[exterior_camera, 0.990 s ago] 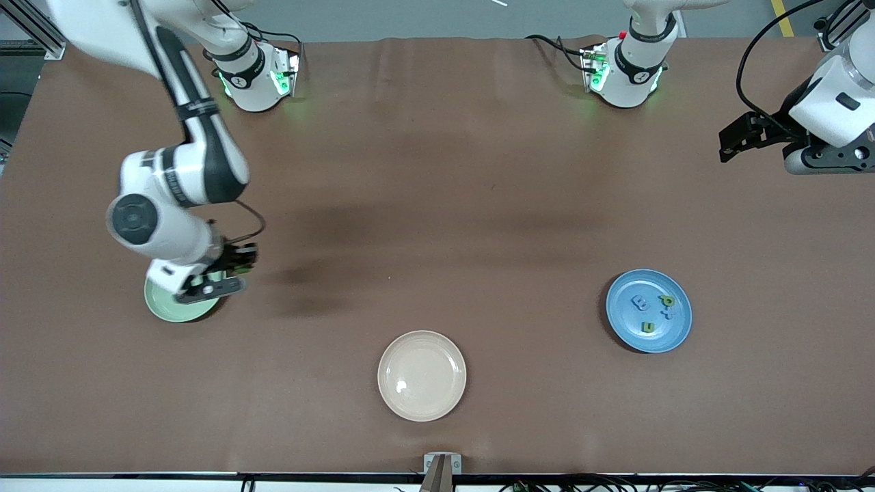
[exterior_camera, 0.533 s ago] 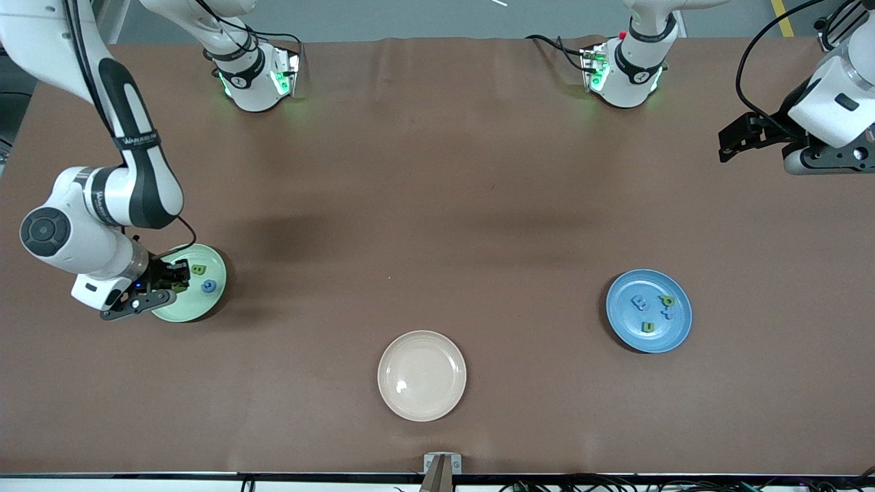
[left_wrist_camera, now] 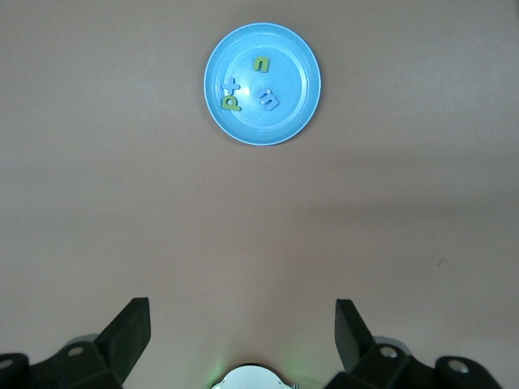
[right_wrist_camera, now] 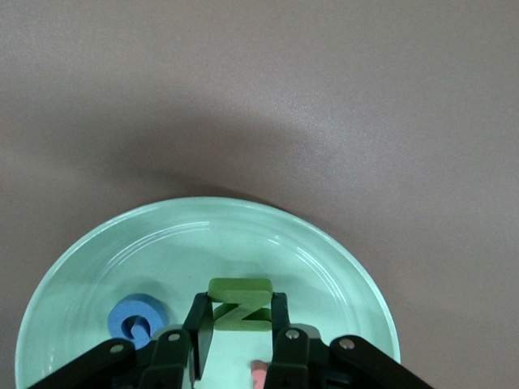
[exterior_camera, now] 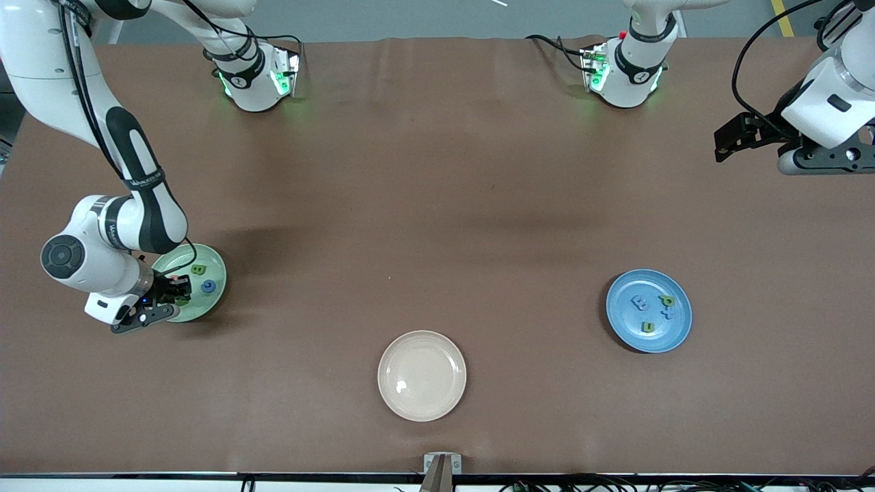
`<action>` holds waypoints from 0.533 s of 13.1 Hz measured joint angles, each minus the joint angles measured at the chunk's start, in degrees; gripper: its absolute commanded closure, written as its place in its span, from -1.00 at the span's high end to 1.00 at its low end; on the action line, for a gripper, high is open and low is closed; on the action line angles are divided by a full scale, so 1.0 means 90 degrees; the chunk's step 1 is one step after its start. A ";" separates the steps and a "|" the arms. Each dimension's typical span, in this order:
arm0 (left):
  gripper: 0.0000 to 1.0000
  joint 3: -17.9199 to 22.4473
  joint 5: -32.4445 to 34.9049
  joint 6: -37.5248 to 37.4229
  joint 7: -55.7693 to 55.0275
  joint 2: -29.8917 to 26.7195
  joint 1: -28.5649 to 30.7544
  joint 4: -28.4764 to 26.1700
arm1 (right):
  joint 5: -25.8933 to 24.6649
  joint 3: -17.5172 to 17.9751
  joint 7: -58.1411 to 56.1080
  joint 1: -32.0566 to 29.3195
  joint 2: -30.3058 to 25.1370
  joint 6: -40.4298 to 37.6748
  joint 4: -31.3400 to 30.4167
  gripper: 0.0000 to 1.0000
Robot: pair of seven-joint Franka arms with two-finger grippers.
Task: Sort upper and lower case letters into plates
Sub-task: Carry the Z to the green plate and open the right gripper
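The pale mint green plate (exterior_camera: 205, 306) lies at the right arm's end of the table. It holds a green letter B (exterior_camera: 199, 270) and a blue letter G (exterior_camera: 208, 286). My right gripper (exterior_camera: 178, 292) is low over this plate. In the right wrist view the right gripper (right_wrist_camera: 239, 314) is shut on a green letter Z (right_wrist_camera: 240, 290) above the plate (right_wrist_camera: 324, 275), beside the blue G (right_wrist_camera: 134, 318). The blue plate (exterior_camera: 625, 321) holds several small letters. My left gripper (left_wrist_camera: 241, 336) is open and empty, high over the left arm's end of the table, with the blue plate (left_wrist_camera: 292, 57) in its view.
A cream-beige plate (exterior_camera: 422, 375) with nothing in it lies near the table's front edge, midway between the two other plates. A small pink piece (right_wrist_camera: 259, 374) shows under the right gripper. Both robot bases stand along the table's back edge.
The right arm swung toward its end of the table, uncovering the mint plate and its letters; its gripper came down low over the plate. The left gripper shifted only slightly.
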 measured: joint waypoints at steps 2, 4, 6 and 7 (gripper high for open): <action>1.00 0.0000 0.0000 0.0001 0.0000 0.0000 0.0000 0.0000 | 0.0001 0.0001 -0.0001 -0.0002 0.0062 0.0000 0.0040 0.51; 1.00 0.0000 0.0000 0.0002 0.0000 0.0000 0.0001 0.0000 | 0.0002 0.0012 0.0002 -0.0002 0.0070 -0.0004 0.0042 0.93; 1.00 0.0000 0.0000 0.0003 0.0000 0.0000 0.0003 0.0000 | 0.0005 0.0046 0.0090 -0.0002 0.0054 -0.0091 0.0099 0.94; 1.00 0.0000 0.0000 0.0004 0.0000 0.0000 0.0004 0.0000 | 0.0006 0.0072 0.0235 0.0002 -0.0006 -0.0314 0.0169 0.94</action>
